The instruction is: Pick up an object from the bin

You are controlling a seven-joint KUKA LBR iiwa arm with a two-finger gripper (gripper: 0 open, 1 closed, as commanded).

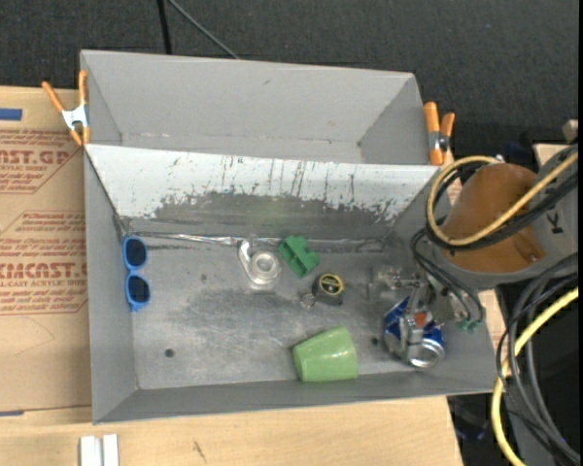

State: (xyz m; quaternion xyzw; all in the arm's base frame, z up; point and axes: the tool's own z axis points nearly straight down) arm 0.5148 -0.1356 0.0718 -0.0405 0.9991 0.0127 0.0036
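Jaws of the gripper (429, 304) low in the lower right of the frame, directly above a crushed can (415, 338) in blue, red and silver. Spread or pressed together: not possible to tell, being mixed up with cables and metal parts.

Camera view: can lying near the right wall of the grey bin (107, 260), probably the thing wanted, as nearest below the jaws; not seen as pinched. Just left of it, a pale green cup (325, 354) on its side by the front wall. Toward the middle, a small black and yellow tape measure (328, 286), a green block (297, 254) and a clear cup (262, 263), near one another. Far left, blue sunglasses (134, 272) against the wall, well apart. Likely needed: a straight descent, to stay off the near wall.
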